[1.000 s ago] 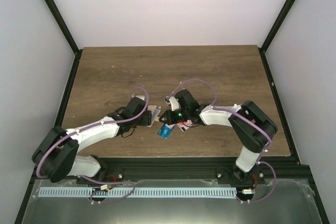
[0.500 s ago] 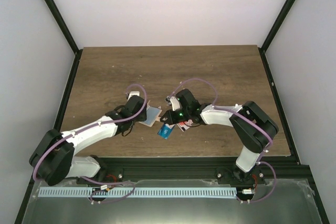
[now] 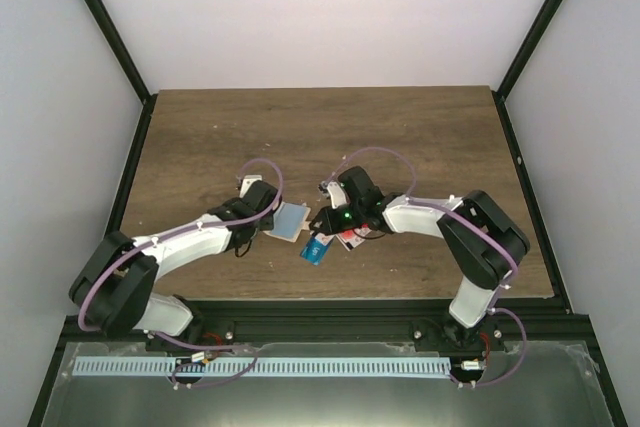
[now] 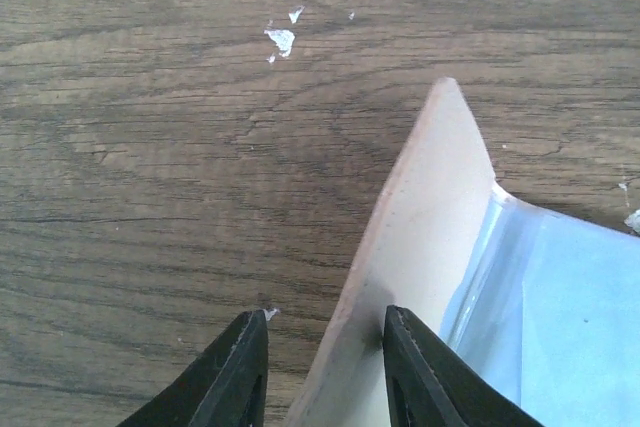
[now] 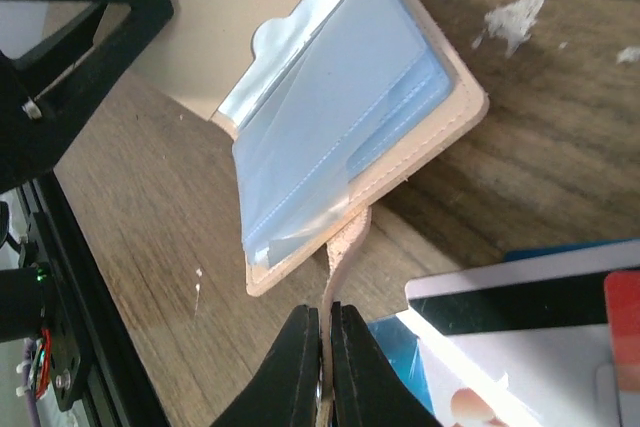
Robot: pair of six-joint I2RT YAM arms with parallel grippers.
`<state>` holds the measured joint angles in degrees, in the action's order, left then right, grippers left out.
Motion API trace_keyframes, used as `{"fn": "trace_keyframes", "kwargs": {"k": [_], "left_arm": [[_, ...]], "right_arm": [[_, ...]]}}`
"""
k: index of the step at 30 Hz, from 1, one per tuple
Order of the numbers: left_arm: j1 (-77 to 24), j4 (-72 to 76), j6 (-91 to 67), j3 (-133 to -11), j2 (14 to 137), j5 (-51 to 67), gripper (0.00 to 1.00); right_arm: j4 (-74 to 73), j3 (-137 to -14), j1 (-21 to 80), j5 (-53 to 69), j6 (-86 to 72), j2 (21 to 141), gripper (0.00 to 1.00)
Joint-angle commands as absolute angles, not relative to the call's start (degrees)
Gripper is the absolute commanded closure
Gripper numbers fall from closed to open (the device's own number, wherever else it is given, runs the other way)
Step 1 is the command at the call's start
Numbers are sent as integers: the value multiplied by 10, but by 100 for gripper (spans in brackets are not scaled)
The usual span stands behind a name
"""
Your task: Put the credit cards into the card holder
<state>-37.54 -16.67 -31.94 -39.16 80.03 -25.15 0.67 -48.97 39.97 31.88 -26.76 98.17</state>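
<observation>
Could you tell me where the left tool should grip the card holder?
Probably the card holder's raised beige cover, at its free edge, coming from the robot's left: it stands off the table, thin enough to pinch, while the right tool holds the tab.

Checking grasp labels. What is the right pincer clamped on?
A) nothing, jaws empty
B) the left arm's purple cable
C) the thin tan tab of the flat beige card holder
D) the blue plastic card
C: in the right wrist view, the right pincer is shut on the thin tan tab hanging off the opened flat beige card holder.
</observation>
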Motion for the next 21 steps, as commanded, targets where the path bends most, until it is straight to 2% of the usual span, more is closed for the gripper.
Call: {"fn": "trace_keyframes", "kwargs": {"k": [1, 6, 11, 18, 21], "left_arm": [[-360, -157, -317, -385, 808, -225, 67], [-347, -151, -320, -368, 816, -205, 80], [-344, -135, -336, -334, 805, -158, 85], [-345, -139, -382, -290, 766, -85, 83], [-345, -146, -397, -280, 744, -69, 78]], "right_arm": [[-14, -531, 389, 310, -249, 1005, 99], [-33, -570, 385, 303, -235, 1042, 99], [-67, -626, 379, 276, -221, 1084, 99], [-109, -696, 373, 236, -206, 1137, 99], [-120, -721, 371, 226, -201, 1157, 92]]}}
